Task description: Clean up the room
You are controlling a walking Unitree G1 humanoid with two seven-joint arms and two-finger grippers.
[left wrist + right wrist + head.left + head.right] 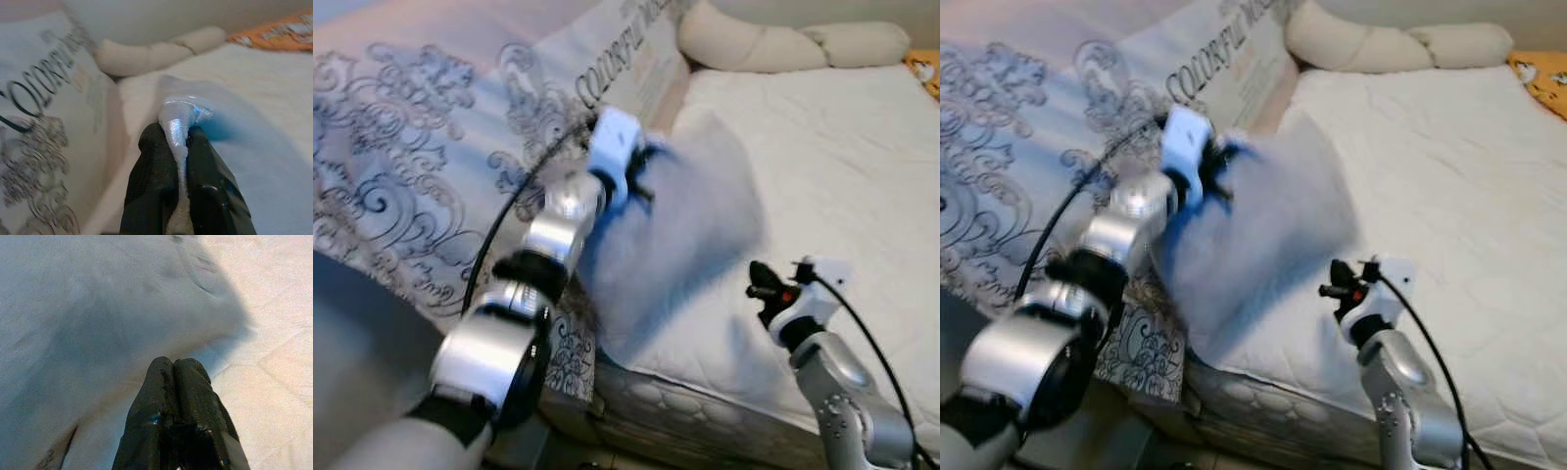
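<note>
Bed (842, 157), pillowcase (685, 225) in left claw (180, 142)

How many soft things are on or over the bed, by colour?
Grey cloth, pinched in the left pincer: 1
Cream bolster pillows: 2
Orange cloth at the bed's far corner: 1
Total: 4

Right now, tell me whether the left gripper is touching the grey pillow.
Touching. In the left wrist view the left gripper has its two black fingers shut on a pinched fold of the grey pillow, which hangs over the bed.
</note>
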